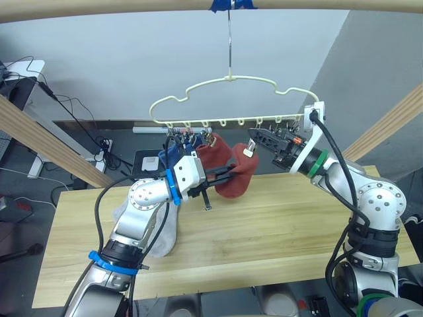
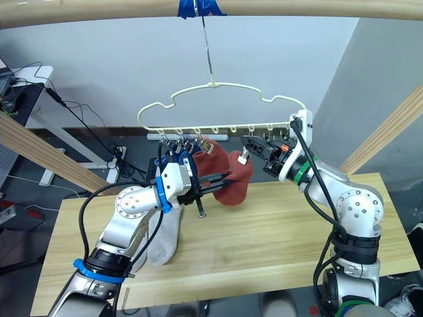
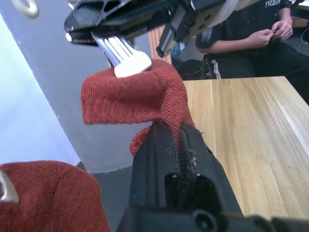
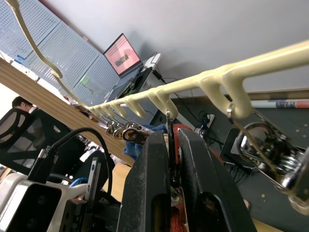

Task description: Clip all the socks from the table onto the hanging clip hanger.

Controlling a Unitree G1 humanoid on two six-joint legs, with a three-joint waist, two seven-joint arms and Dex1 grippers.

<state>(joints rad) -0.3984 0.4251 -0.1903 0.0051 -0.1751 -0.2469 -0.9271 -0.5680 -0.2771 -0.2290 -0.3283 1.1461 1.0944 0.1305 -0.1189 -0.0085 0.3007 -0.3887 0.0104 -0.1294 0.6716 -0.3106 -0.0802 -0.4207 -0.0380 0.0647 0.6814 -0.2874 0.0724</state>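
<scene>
1. Overhead, we see the clip hanger (image 1: 228, 99) hanging by its metal hook from a wooden beam (image 1: 132, 8), with a row of small metal clips along its lower bar.
2. We see the left gripper (image 1: 232, 173) raised above the table (image 1: 277, 224), its two black fingers pressed together on a rust red sock (image 1: 236, 178); the left wrist view shows the knit pinched between them.
3. We see the right gripper (image 1: 254, 137) reaching in from the right at the hanger's lower bar, its fingers squeezing a metal clip (image 1: 250, 149) whose jaws are already over the held sock's upper edge; the right wrist view shows the clip's wire caught between the fingers.
4. We note a second rust red sock (image 1: 213, 153) and a blue sock (image 1: 173, 153) already hanging from clips further left.
5. We see light grey socks (image 1: 162, 232) lying on the table under the left arm.
6. We see a seated person (image 3: 251, 34) beyond the table's far end in the left wrist view.
</scene>
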